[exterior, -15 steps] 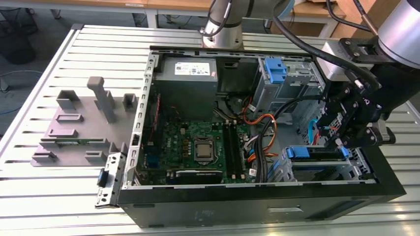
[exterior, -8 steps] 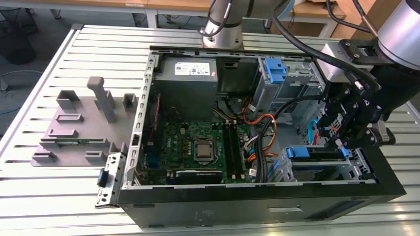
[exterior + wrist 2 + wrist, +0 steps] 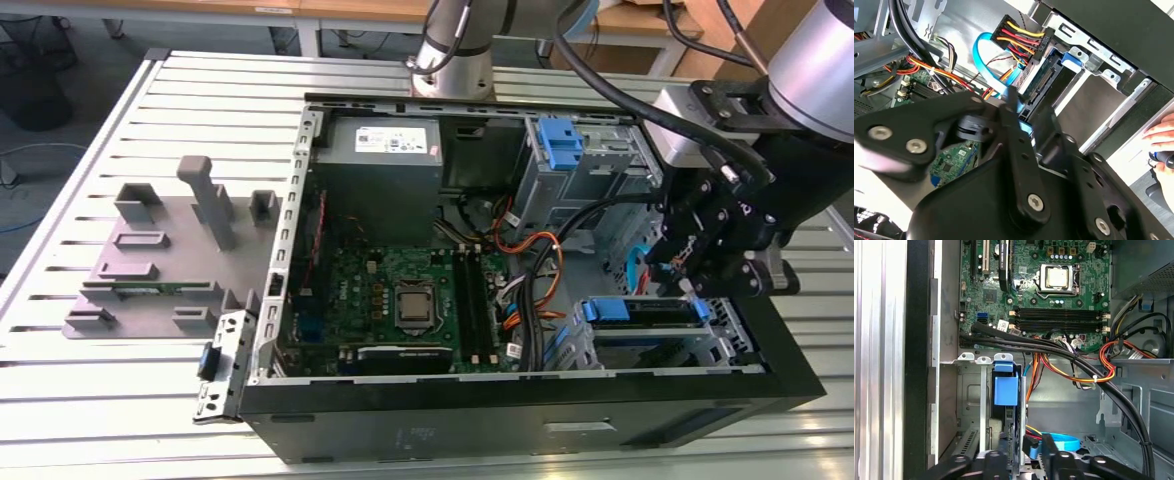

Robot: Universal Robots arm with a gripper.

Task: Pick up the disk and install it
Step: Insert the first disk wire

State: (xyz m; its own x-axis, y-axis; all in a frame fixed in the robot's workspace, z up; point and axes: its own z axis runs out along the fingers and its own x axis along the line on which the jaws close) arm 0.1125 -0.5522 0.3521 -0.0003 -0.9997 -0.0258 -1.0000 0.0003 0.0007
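Observation:
The disk (image 3: 641,311) stands on edge in the drive cage (image 3: 727,330) at the near corner of the open computer case, on the exterior view's right. Its blue carrier tab (image 3: 1005,385) faces up, and its thin metal edge (image 3: 1012,437) runs back between my fingers. My gripper (image 3: 689,288) hangs over the end of the disk, its black fingers (image 3: 992,457) on either side, not yet shut on it. In the second wrist view the disk's green circuit face (image 3: 952,161) and connector edge (image 3: 1040,86) sit right against the gripper (image 3: 1029,117).
Black, orange and blue cables (image 3: 541,262) cross between the motherboard (image 3: 400,300) and the cage. A grey power-supply box (image 3: 380,147) and a second blue carrier (image 3: 558,140) sit at the back. A grey fixture (image 3: 160,255) lies left of the case. A hand (image 3: 1161,132) rests outside it.

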